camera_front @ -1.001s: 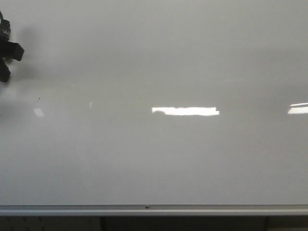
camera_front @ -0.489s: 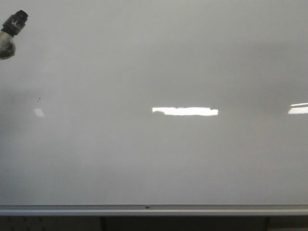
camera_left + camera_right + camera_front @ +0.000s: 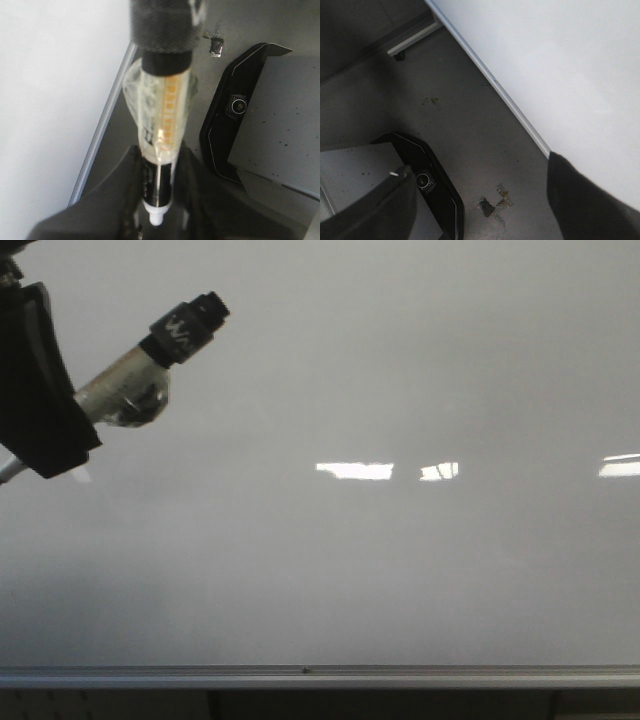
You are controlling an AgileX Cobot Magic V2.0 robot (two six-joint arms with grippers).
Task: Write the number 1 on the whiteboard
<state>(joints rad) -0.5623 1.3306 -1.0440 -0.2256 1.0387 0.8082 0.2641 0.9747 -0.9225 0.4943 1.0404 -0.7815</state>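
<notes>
so the left end effector (image 3: 157,200) is clamped on a marker (image 3: 162,125), black cap pointing up and right over the whiteboard (image 3: 400,570). right end effector (image 3: 480,200) has its fingers spread apart, holding nothing. can't spot any number 1 on the board

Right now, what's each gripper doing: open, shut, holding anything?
Left gripper: shut on the marker.
Right gripper: open, holding nothing.
</notes>
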